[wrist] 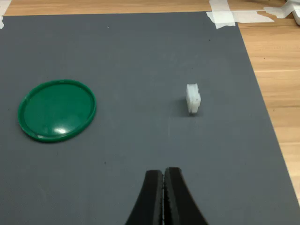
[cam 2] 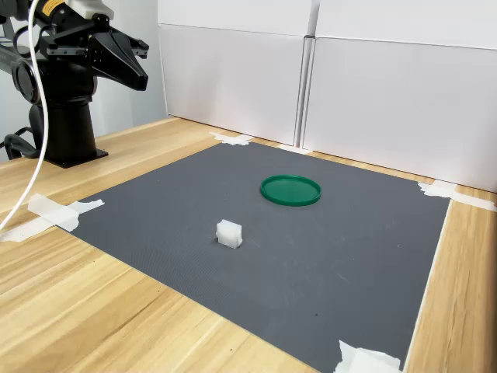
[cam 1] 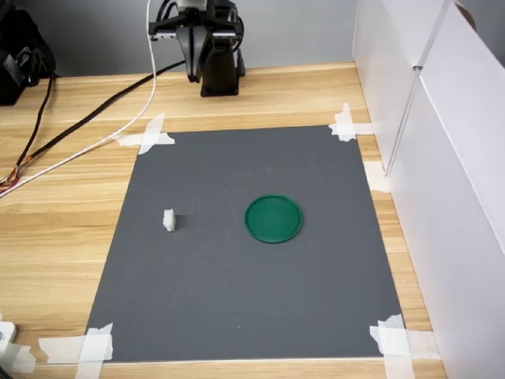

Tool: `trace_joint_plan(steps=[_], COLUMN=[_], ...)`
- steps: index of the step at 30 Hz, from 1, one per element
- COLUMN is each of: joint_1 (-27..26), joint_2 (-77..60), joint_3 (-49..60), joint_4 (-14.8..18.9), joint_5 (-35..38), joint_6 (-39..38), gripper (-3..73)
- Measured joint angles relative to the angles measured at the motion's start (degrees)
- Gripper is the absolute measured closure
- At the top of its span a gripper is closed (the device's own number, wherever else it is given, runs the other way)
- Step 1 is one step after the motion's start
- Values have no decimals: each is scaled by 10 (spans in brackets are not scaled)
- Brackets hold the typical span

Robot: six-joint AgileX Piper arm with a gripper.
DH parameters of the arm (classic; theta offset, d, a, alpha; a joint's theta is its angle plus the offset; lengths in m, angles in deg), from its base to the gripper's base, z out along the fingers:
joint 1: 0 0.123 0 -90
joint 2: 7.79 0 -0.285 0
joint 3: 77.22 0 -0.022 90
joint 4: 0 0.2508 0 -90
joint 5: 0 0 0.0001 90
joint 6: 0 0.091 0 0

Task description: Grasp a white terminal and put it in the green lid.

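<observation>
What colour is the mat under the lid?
Dark grey mat, clearest in the wrist view.

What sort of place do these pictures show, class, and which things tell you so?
Probably a robot test bench: a grey mat taped to a wooden table, white screens walling it in, and a robot arm over a green lid and small white terminal.

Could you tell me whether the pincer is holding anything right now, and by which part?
Nothing is held: the pincer is shut and empty, with the terminal on the mat.
</observation>
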Motion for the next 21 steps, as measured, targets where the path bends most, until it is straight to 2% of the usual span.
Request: trace_joint_plan(steps=[14, 21], joint_1=[0, 0], joint_2=[296, 427], joint_3=[-158, -234], joint_4=[1, -13], joint_5=[1, -1], joint_6=[0, 0], gripper=[716, 716])
